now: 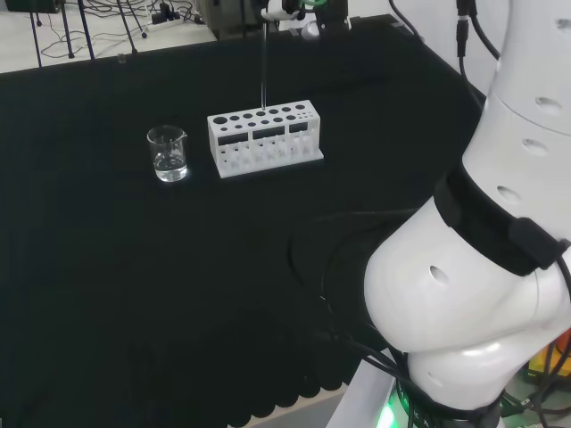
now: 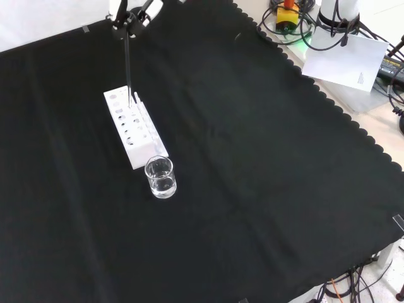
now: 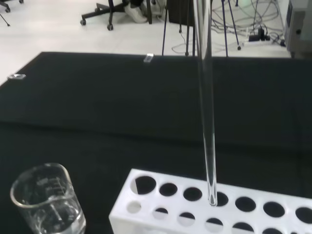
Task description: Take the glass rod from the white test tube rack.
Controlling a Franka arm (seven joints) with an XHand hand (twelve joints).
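Covering most of the counter [image 2: 265, 189] is a big black cloth. On it sits the white test tube rack [image 1: 264, 136], at about 10 o'clock from the middle of the front view. A small glass beaker [image 2: 160, 177] stands just beside the rack, at its 5 o'clock end in that view, with a little clear water in it.

The hand [image 2: 134, 15] is up at the top edge of the front view, and its fingers look pinched on the top of the glass rod [image 3: 206, 112]. The rod hangs straight up and down. In the wrist view its bottom tip is right at a hole in the rack, so it looks nearly out. I think the lift is almost done; the rod just needs to go a bit higher and away.
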